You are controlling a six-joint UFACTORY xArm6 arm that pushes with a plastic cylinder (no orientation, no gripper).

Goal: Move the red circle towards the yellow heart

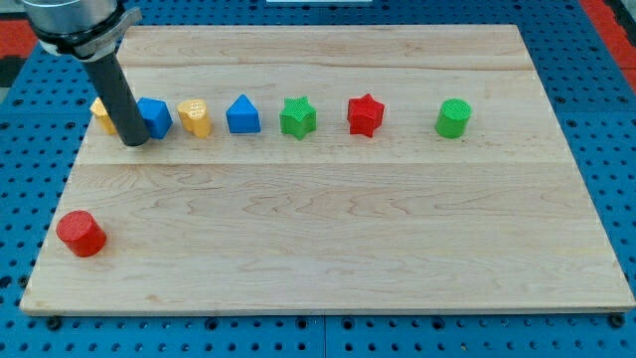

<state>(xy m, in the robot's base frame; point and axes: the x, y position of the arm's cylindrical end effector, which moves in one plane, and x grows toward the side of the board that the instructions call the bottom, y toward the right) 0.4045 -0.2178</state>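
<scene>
The red circle [80,233] lies near the view's bottom left corner of the wooden board [328,229]. The yellow heart [196,117] stands in the row of blocks near the view's top. My tip [134,140] rests at the left end of that row, just left of the blue block [154,116] and in front of a yellow block [101,112] that the rod partly hides. The tip is well above the red circle and left of the yellow heart.
The row goes on to the view's right with a blue triangle-like block [242,115], a green star [297,116], a red star [365,115] and a green circle [453,117]. A blue perforated table surrounds the board.
</scene>
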